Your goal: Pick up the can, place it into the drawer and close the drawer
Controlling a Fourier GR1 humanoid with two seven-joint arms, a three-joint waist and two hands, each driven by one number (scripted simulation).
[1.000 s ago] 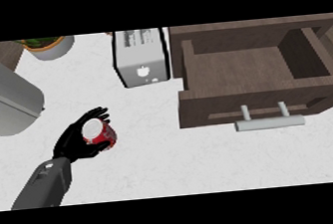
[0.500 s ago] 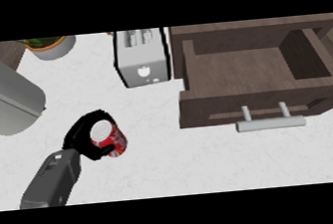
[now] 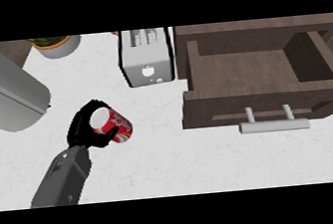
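**At the seven o'clock side of the counter: can lifted and tipped toward the drawer**

Toward seven o'clock in the head view, a grey forearm is seen coming up from the lower edge, ending in the left hand (image 3: 83, 134). Its fingers and thumb are curled round the red can (image 3: 113, 126), which is held tilted, its pale top turned up and toward ten o'clock. Compared with a second ago, the can has been carried a little toward three o'clock and has been tipped further onto its side; from this it is judged that the pick-up is done and that the carry toward the drawer has begun. The right hand is not shown anywhere.

Farther out, toward two o'clock, the open drawer (image 3: 259, 76) is seen with its pale handle (image 3: 272, 123) facing the lower edge; nothing is seen inside it. The can is well apart from it, so placing and closing are not yet done. At twelve o'clock, between hand and drawer but farther back, a white toaster (image 3: 147, 55) stands just beside the drawer's left wall. At eleven o'clock a potted plant (image 3: 56, 44) is partly cut off.
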